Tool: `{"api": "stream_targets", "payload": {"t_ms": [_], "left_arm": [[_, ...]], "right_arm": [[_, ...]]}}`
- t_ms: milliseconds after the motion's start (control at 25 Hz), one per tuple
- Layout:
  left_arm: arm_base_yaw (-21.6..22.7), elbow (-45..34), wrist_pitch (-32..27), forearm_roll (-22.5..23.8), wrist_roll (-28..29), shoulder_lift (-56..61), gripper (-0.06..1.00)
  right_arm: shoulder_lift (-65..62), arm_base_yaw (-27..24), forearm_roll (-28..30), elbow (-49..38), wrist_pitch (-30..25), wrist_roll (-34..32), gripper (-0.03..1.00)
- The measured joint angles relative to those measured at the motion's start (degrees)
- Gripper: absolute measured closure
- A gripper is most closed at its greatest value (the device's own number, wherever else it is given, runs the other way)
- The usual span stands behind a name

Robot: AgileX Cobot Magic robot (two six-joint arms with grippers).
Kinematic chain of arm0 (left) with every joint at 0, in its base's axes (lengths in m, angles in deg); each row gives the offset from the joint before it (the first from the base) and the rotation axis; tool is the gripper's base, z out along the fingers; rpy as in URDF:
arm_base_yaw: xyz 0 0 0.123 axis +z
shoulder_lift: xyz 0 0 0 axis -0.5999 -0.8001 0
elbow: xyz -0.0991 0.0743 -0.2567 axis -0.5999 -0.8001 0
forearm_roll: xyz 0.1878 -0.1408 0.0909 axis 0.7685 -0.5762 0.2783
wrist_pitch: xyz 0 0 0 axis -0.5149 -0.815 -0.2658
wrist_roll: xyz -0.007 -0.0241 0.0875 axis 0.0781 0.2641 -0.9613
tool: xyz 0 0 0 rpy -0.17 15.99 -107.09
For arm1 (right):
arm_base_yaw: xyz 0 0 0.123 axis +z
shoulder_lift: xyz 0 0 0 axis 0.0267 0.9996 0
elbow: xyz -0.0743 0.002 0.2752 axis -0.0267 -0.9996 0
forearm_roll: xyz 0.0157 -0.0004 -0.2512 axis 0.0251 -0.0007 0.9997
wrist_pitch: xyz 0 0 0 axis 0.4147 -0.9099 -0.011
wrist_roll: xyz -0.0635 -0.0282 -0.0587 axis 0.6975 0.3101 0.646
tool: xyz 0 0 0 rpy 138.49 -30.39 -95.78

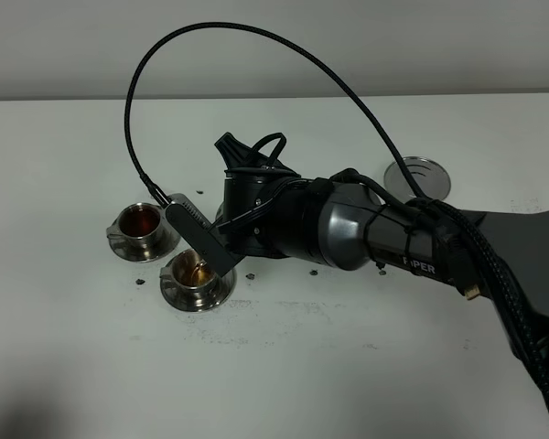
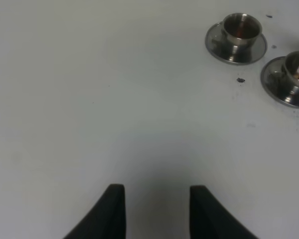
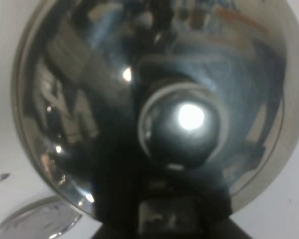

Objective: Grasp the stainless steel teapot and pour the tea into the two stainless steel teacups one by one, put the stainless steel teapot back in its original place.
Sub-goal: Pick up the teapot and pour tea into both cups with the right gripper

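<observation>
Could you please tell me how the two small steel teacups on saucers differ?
The farther small shiny steel teacup holds dark reddish tea and stands uncovered; the nearer steel teacup looks less full and sits partly behind the black robot arm. Both are upright on round steel saucers.

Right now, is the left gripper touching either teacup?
Apart. The left wrist view shows wide bare table between the left gripper and one teacup, likewise the other teacup.

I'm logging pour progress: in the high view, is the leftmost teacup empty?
No, amber liquid shows inside the leftmost teacup.
</observation>
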Motion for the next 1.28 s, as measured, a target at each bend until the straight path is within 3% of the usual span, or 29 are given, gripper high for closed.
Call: {"api": "stream_targets", "payload": {"t_ms": [1280], "left_arm": [[0.00,0.00,0.00,0.00,0.00,0.00,0.58]], "right_arm": [[0.00,0.67,6.31,0.00,0.38,-1.72,0.79]]}}
